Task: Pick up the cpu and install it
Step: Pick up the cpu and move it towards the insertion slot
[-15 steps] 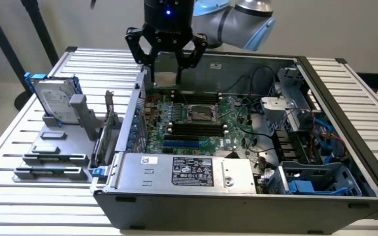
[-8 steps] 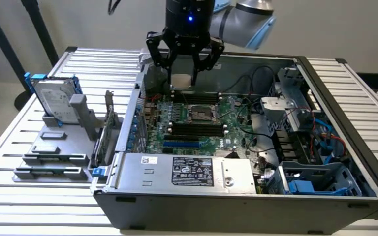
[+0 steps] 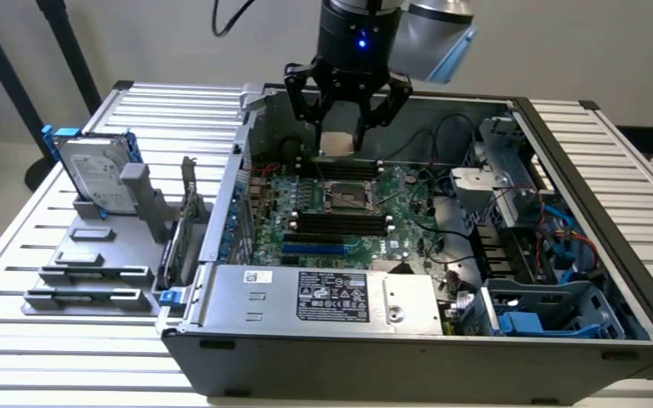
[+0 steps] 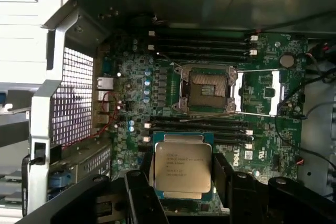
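Observation:
In the wrist view the cpu (image 4: 182,165), a small square chip with a pale silver top and printed text, sits between my black fingers (image 4: 140,192), which press on two opposite edges. My gripper (image 3: 340,140) hangs above the far part of the open computer case, with the pale cpu (image 3: 338,143) in its jaws. Below and slightly nearer lies the motherboard socket (image 3: 347,198), a dark square frame. Seen from the wrist, the socket (image 4: 207,90) stands open, with its load plate (image 4: 265,92) flipped aside. The chip is clear of the board.
Memory slots (image 4: 199,43) flank the socket on the green motherboard (image 3: 303,229). A power supply (image 3: 326,297) fills the case's near side, with cables and drive cages (image 3: 530,229) on the exterior view's right. A hard drive with a blue bracket (image 3: 94,174) stands on a grey rack outside.

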Robot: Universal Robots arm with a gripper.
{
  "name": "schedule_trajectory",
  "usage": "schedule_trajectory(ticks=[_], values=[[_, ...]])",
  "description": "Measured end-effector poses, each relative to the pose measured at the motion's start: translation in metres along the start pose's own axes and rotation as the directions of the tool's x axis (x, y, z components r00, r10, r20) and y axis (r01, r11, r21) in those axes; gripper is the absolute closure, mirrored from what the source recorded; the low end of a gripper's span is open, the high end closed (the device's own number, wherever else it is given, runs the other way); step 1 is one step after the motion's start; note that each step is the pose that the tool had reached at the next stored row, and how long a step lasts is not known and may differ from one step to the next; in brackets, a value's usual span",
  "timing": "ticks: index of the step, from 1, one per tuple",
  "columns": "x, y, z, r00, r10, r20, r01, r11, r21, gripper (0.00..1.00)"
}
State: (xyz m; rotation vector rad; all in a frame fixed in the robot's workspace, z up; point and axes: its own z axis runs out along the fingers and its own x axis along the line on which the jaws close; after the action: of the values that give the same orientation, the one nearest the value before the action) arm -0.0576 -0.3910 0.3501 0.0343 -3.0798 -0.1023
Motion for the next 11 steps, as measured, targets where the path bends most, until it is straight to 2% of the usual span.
schedule_trajectory(ticks=[6,11], values=[[-0.012,0.0105,0.0098,1.0,0.0,0.0001,0.0,1.0,-0.0001,0.46],[-0.017,0.0201,0.0192,1.0,0.001,0.0001,-0.001,1.0,0.0,0.46]])
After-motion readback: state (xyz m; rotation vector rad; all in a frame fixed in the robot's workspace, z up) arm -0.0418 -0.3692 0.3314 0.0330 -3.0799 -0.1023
